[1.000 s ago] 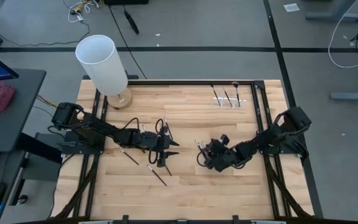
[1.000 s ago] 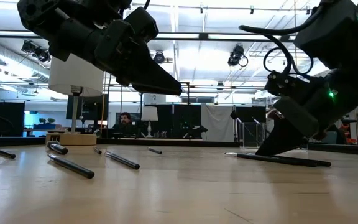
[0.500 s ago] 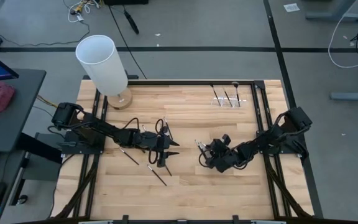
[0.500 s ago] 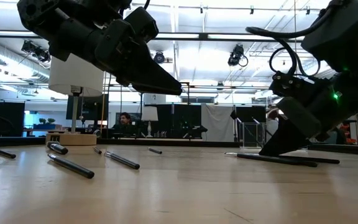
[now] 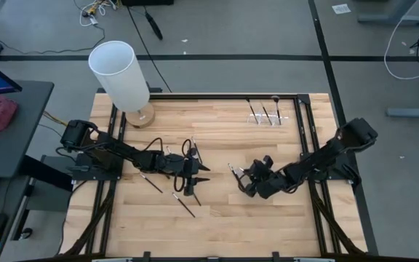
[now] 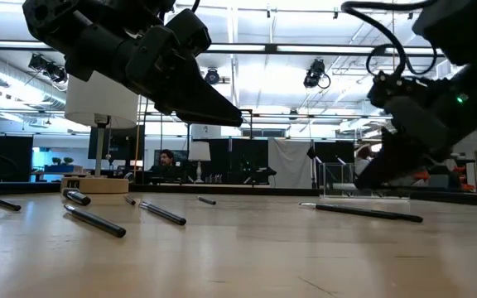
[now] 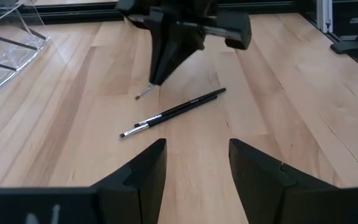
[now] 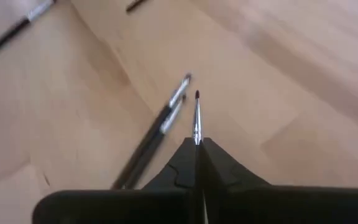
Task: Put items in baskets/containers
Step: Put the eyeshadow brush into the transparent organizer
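Since the earlier frames the right arm has been drawn back and lifted: in the high view its elbow sits further out past the table's right edge, and in the low view the right gripper (image 6: 369, 175) is now clear of the wood, where a second ago its tip was down at the surface. Its fingers have been clamped together on one thin brush (image 8: 196, 118), seen in the right wrist view sticking out from between the closed fingertips, dark tip forward. Two more brushes (image 8: 157, 134) are left lying side by side on the table just under it; the same pair (image 7: 173, 113) is seen in the left wrist view, below the right gripper (image 7: 160, 74).

No movement is seen on the left arm. The left gripper (image 5: 190, 182) is held above the table at centre-left, fingers (image 7: 138, 177) spread apart, nothing between them.

Several loose brushes (image 5: 185, 206) are scattered on the wood around and below the left gripper; in the low view they are seen as dark sticks (image 6: 95, 220) lying flat.

The clear holder (image 5: 269, 116) is placed at the far right of the table, well apart from both grippers, with a few brushes already standing in it. A white cylinder on a wooden base (image 5: 121, 76) stands at the far left corner.
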